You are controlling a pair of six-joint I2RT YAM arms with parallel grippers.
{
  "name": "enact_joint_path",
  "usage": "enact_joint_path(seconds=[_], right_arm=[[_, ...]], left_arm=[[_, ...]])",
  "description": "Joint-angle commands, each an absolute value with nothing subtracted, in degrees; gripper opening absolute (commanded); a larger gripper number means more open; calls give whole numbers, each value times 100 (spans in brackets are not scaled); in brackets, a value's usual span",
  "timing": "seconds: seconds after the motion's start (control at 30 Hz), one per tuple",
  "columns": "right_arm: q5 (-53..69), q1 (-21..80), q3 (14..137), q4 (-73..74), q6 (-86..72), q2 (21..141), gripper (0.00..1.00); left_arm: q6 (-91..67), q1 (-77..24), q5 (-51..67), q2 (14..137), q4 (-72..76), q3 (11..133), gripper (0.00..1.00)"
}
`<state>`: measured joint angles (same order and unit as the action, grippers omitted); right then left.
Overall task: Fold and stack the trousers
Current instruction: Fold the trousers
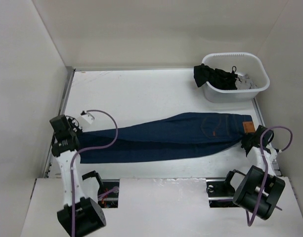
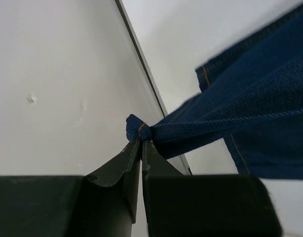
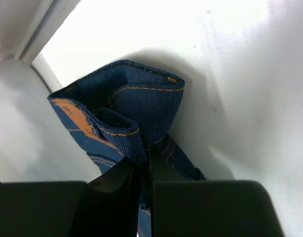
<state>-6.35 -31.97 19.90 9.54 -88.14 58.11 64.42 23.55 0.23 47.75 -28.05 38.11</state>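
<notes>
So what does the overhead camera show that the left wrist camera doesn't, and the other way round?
Only the overhead view shows the whole trousers stretched out across the table, the right gripper at the waistband end, and a white tub holding black garments. Only the left wrist view shows, close up, the left gripper shut on a bunched hem with orange stitching. Both show the dark blue denim and white table.
</notes>
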Motion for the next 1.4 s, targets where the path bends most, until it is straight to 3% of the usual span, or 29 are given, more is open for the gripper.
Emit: enact_joint_path(seconds=[0.0,0.1,0.17,0.23,0.33,0.37,0.53,0.7,0.83,0.97,1.2,1.37], right_arm=[[-765,-3257,2399,668,-8648,5923,0],[-712,-3239,2417,668,-8754,6003,0],[-703,-3230,2382,668,-8798,5977,1],[-703,-3230,2373,668,-8807,5985,3],[-659,-3213,2382,668,-8807,6003,4],[-659,-3204,2391,668,-8807,6003,4],[-668,-3213,2400,668,-8737,6047,5],[-659,-3239,2329,501,-8543,6205,5],[-659,-3292,2390,554,-8236,6302,4],[-756,-3353,2356,554,-8095,6319,4],[-1037,-3353,2215,563,-8244,6267,4],[-1116,-3546,2311,790,-8121,6170,4]], left_arm=[[7145,2527,132,3922,-3276,3481,1],[7224,2483,141,3455,-4093,3402,4],[7277,2474,176,3332,-4629,3419,10],[7382,2483,193,3296,-5270,3532,22],[7707,2553,307,3243,-6491,3997,49],[7786,2597,342,3252,-6956,4260,53],[7779,2606,492,3655,-8184,5518,56],[7269,3028,826,4909,-6121,5073,54],[7390,2905,327,6483,-5328,4869,46],[7945,2607,62,7539,-4729,5070,51],[8050,2343,-526,9226,-4772,6151,52],[8323,1992,-923,9791,-5816,6539,48]])
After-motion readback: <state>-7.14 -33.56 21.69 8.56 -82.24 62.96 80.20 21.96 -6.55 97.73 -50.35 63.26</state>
